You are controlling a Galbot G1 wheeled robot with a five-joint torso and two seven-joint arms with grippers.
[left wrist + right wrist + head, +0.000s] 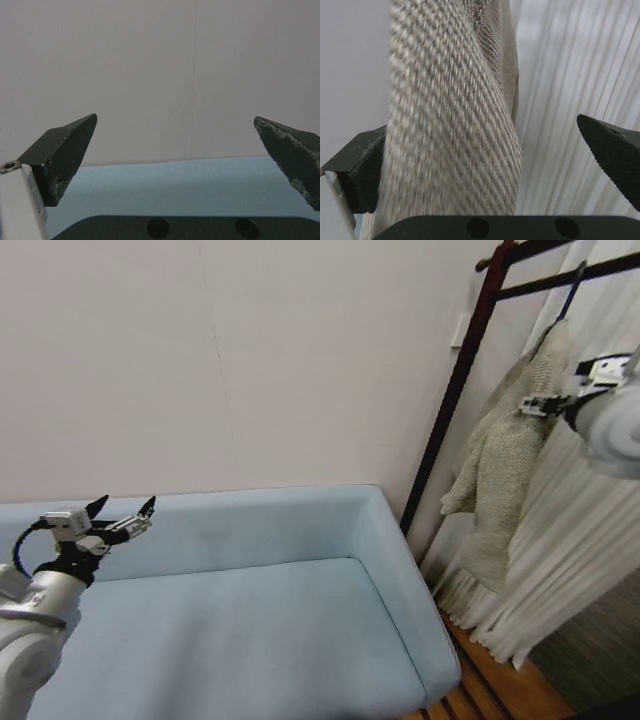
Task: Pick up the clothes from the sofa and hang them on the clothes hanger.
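– What's around you?
– A plain pale wall [250, 360] ahead of me, a light-blue sofa [250, 640] against it.
– To your right?
– White curtain [590, 530], slatted wood floor [500, 695] below it.

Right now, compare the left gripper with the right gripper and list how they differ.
The left gripper hangs low over the light blue sofa; the right gripper is raised at the clothes rack. The left gripper is empty; the right gripper straddles the hanging knit sweater. Both are open.
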